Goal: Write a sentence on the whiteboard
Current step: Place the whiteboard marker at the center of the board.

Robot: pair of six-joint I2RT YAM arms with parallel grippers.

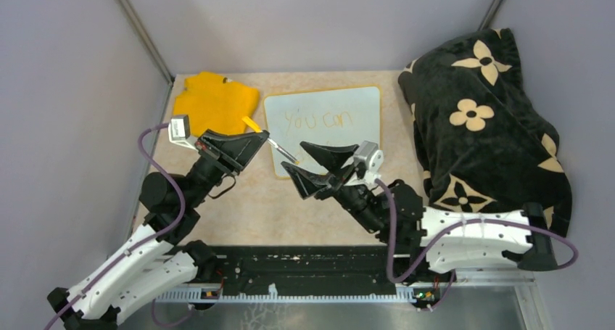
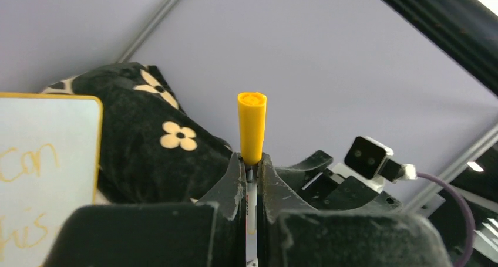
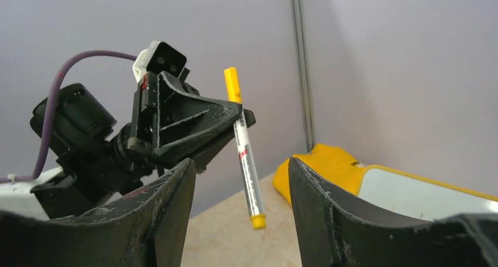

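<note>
The whiteboard is laid flat at the far middle of the table, and the sentence is seen on it in orange. A marker is clamped in the closed left gripper over the board's near left corner. The right gripper is held open, with the marker's lower end between its fingers, untouched.

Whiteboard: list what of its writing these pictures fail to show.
- Top view: the right hand hides much of the second line of the sentence.
- Left wrist view: the whiteboard runs off the left edge, cutting both lines.
- Right wrist view: whiteboard seen nearly edge-on, no letters show.
</note>
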